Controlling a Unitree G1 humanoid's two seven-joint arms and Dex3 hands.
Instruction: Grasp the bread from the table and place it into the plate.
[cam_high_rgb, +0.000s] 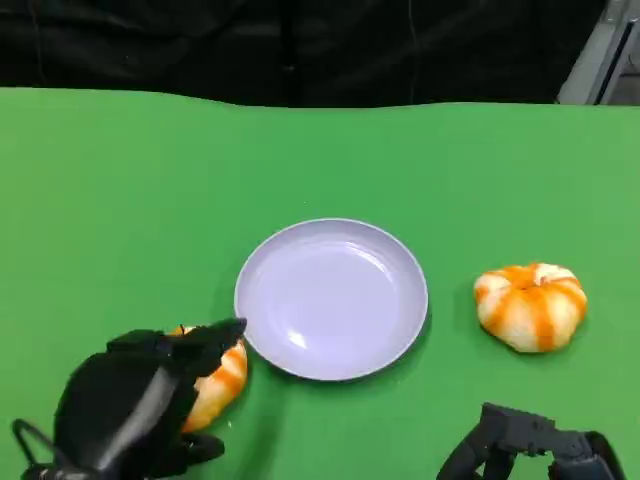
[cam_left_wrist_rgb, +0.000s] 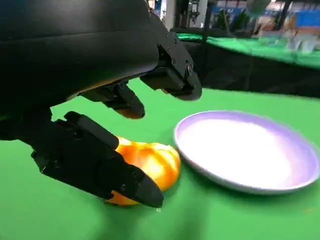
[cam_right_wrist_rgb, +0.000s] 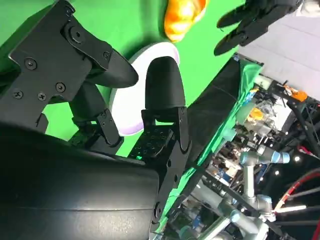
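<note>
Where black backdrop ends, green table (cam_high_rgb: 120, 190) spreads.

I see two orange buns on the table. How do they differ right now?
The bread by the left hand sits just off the plate's near-left edge, with black fingers around it, half hidden. The other bread lies alone to the plate's right, in full sight, untouched. The right hand hangs near it, empty and apart. The first bread shows orange and pale stripes; the other does too. Both rest on the green table.
</note>
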